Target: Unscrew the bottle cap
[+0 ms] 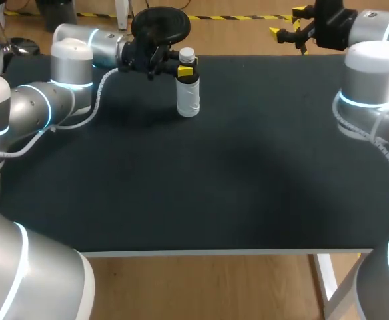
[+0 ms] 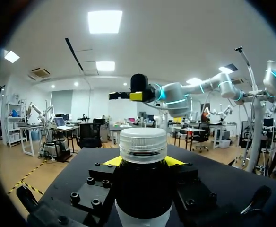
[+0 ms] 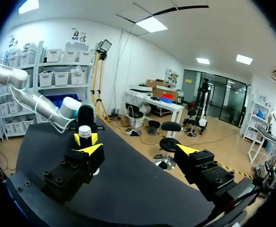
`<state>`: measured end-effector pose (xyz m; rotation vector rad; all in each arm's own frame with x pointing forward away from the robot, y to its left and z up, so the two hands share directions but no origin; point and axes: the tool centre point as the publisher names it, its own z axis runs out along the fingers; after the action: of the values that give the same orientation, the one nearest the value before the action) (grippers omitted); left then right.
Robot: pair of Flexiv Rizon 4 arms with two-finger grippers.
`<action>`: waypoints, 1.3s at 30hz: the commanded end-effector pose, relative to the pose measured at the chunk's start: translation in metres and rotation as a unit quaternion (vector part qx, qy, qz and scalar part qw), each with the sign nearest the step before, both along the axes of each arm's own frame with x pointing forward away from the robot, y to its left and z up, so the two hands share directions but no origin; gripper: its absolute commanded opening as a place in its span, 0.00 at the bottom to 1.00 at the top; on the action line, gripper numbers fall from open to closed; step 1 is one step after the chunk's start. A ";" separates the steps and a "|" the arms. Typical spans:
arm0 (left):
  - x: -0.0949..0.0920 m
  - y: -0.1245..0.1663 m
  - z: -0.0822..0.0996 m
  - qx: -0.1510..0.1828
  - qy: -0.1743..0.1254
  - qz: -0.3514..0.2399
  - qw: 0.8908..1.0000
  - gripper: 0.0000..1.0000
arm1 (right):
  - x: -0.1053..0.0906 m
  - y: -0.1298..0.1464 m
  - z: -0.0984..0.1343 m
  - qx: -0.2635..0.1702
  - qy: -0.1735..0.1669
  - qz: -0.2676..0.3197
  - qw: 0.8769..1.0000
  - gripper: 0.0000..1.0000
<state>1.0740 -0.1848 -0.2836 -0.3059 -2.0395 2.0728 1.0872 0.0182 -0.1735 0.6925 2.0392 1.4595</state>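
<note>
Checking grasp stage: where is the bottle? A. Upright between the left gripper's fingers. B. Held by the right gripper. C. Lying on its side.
A: the bottle stands upright with the left gripper shut on it below the cap; the right gripper is open and apart.

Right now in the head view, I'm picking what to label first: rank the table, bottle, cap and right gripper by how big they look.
Largest: table.
Next: bottle and right gripper, which look roughly alike, so I leave them unranked.
Smallest: cap.
</note>
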 end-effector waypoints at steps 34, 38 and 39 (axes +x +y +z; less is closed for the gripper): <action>0.005 0.000 -0.002 -0.002 0.000 -0.006 1.000 0.00 | -0.053 0.209 -0.050 0.129 -0.021 0.053 0.990 1.00; 0.005 0.000 -0.002 -0.002 0.000 -0.006 1.000 0.00 | -0.054 0.218 -0.053 0.132 -0.019 0.058 0.989 1.00; 0.005 0.000 -0.002 -0.002 0.000 -0.006 1.000 0.00 | -0.054 0.220 -0.054 0.132 -0.019 0.059 0.989 1.00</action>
<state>1.0740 -0.1848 -0.2836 -0.3059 -2.0395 2.0729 1.0302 0.2284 -0.2222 0.6091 1.9638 1.8470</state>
